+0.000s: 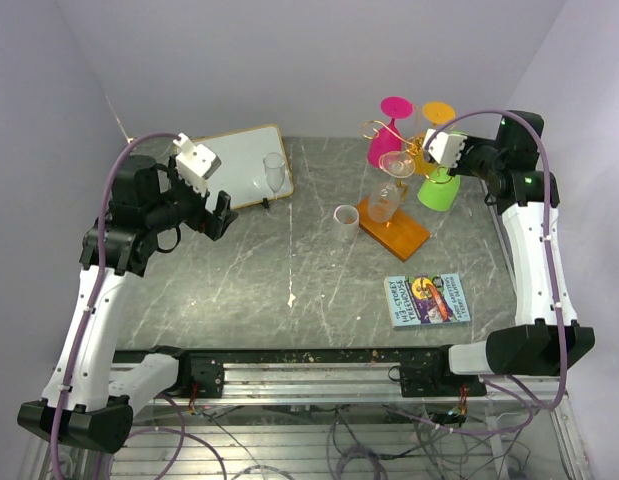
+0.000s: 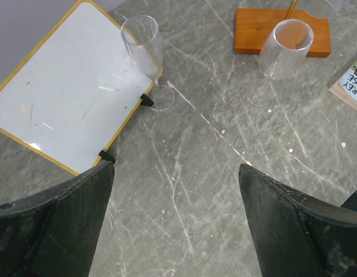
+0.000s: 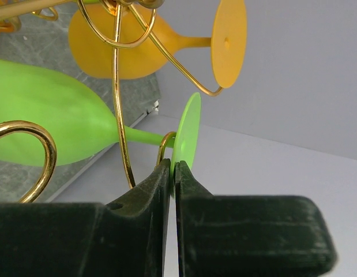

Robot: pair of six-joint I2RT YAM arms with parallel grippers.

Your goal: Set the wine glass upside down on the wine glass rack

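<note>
Right fingers (image 3: 141,193) pinch the foot's edge of the green wine glass (image 3: 63,124), its stem against a gold curl of the wine glass rack (image 3: 121,115), bowl hanging downward. Left fingers (image 2: 57,219) are spread, empty, above the worktop (image 2: 195,190).

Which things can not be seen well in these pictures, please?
Right wrist view: the rim of the green glass, cut off by the left edge.
Left wrist view: the arms of the rack, cut off by the top edge.
Title of the book: too small in the top view, cut by the right edge in the left wrist view.
</note>
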